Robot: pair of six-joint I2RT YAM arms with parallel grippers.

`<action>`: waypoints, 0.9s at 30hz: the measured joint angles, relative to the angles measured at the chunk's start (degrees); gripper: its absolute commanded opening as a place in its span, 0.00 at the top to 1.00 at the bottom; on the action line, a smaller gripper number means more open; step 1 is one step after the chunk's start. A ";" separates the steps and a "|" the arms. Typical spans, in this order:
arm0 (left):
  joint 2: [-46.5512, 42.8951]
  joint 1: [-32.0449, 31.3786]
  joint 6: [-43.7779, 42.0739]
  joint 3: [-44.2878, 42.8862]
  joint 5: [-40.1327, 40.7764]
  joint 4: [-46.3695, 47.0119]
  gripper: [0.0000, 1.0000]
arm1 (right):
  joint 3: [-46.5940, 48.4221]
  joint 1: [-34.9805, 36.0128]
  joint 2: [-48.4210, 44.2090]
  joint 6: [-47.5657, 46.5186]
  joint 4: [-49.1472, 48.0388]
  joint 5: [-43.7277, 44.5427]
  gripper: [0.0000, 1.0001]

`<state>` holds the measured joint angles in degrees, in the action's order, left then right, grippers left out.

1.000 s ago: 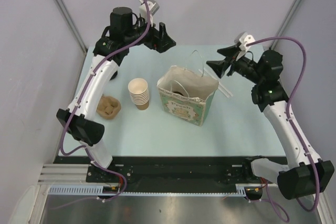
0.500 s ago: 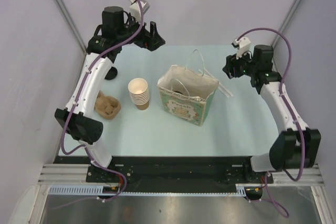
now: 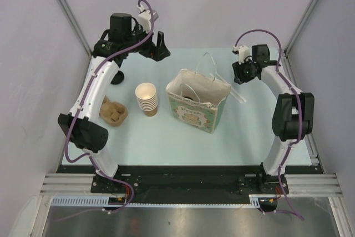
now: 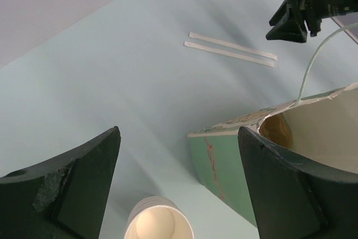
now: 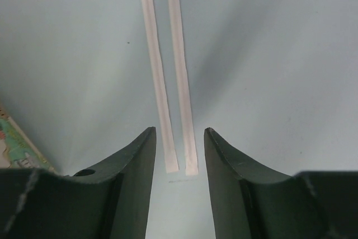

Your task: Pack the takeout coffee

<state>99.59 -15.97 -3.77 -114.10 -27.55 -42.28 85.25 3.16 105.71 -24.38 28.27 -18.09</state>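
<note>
Apparently packed already, one more pick lined up

The takeout coffee (image 4: 277,131) seems to sit inside the paper bag (image 3: 194,116); only a brown curve shows. Just right of the bag lie two white paper strips (image 5: 157,71), side by side, their long axes running straight away between the right gripper (image 5: 179,132)'s narrowly parted, empty jaws. That arm is nearer; the left gripper (image 4: 179,138) hangs wide open behind the bag

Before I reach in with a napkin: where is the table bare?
Bare: the near table strip between paper bag and near edge, and right of the bag. Crowded: pulp carrier, cup stack and bag side by side; two thin white strips under the right gripper.
</note>
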 measured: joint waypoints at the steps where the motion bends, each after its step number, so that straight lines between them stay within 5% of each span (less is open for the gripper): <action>1: 0.00 0.04 -0.22 0.00 0.00 -0.15 0.09 | 1.46 0.04 1.81 -0.31 0.70 0.24 0.57; 11: 0.00 0.37 -1.22 0.20 0.00 -2.08 0.09 | 8.96 0.90 13.84 -1.99 4.42 2.10 0.59; 27: 0.02 1.64 -1.27 1.84 -0.07 -3.93 0.09 | 8.96 4.15 17.14 -1.60 3.91 6.75 0.59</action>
<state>99.61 -14.33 -5.04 -112.27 -27.62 -46.22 94.21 7.31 122.85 -25.98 32.18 -11.33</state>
